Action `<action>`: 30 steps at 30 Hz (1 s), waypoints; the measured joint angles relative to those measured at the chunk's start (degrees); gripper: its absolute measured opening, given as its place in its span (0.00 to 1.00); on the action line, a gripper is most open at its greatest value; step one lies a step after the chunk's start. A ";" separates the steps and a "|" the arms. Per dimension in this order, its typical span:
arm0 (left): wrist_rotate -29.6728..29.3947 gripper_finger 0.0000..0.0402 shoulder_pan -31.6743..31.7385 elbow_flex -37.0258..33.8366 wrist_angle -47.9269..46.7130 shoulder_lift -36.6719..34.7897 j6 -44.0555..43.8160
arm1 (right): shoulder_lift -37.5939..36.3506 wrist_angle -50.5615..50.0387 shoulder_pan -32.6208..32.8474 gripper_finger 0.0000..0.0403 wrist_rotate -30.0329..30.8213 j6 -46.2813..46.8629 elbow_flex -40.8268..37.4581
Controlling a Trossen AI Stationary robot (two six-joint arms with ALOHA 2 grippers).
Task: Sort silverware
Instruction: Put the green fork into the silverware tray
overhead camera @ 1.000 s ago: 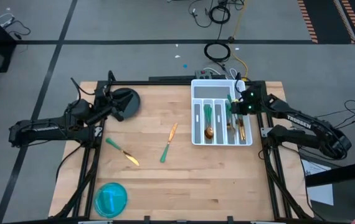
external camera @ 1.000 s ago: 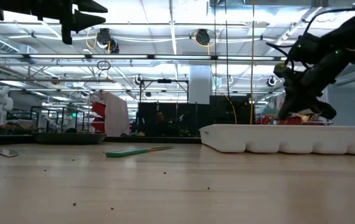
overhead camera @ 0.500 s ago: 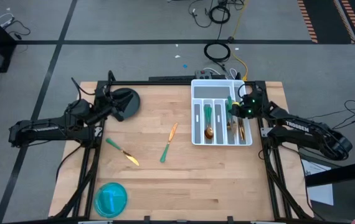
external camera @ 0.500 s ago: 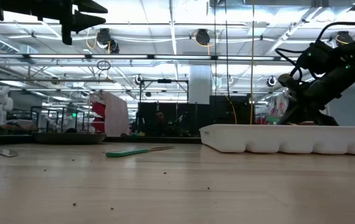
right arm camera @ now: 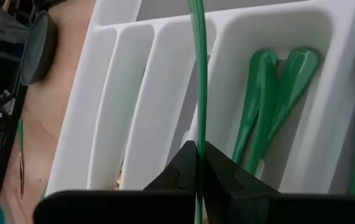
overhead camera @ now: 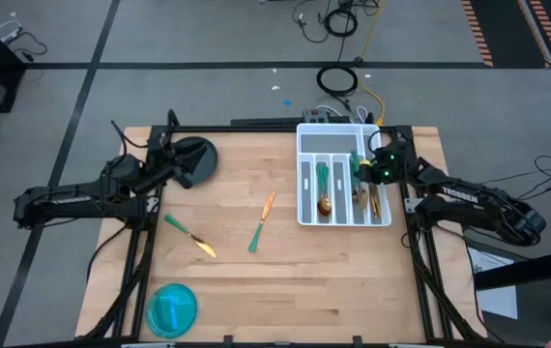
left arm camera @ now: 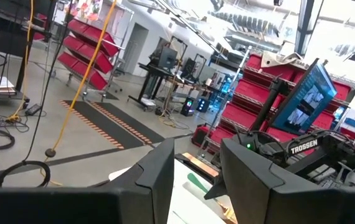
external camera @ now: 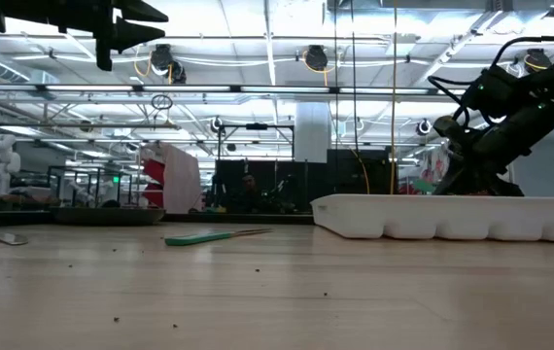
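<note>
Table [overhead camera: 333,280]: light wood, both arms reaching in from the sides. We order things big to small.

Tray [overhead camera: 306,198]: white, compartmented, at the far right of the table. Several green-handled pieces already lie in its slots, gold heads toward the near end.

Dark round dish [overhead camera: 194,160]: far left, just beside the left arm's wrist. Blue bowl [overhead camera: 172,308]: near left corner, well apart from the rest.

Right gripper [overhead camera: 370,164]: low over the tray's right-hand slots. In the right wrist view its fingers [right arm camera: 224,169] are pressed together, pinching the thin green handle of one piece [right arm camera: 197,81], which stands out over the tray's dividers. Which slot lies under it we cannot tell for sure.

Left gripper [left arm camera: 190,168]: waits raised at the far left, fingers spread, nothing between them.

Loose silverware on the bare wood, centre-left: a knife [overhead camera: 189,235] and another green-handled piece [overhead camera: 256,235]. The two lie apart from one another.

We judge the step in hand to be placing: the held piece is at the tray, not yet let go. The next move calls for lining the handle along the matching slot, lowering, then spreading the fingers. After that, two pieces remain on the table.
</note>
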 joint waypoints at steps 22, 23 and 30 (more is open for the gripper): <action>0.02 0.34 0.00 0.00 0.02 0.07 -2.76 | 5.92 13.17 1.02 0.00 -8.02 8.49 -0.42; 0.02 0.34 0.00 0.00 0.02 0.07 -2.78 | 5.51 14.29 1.05 0.00 -8.11 9.42 -0.38; 0.04 0.34 0.00 0.00 0.04 0.60 -2.80 | 5.28 15.21 1.07 0.00 -7.20 10.37 -0.17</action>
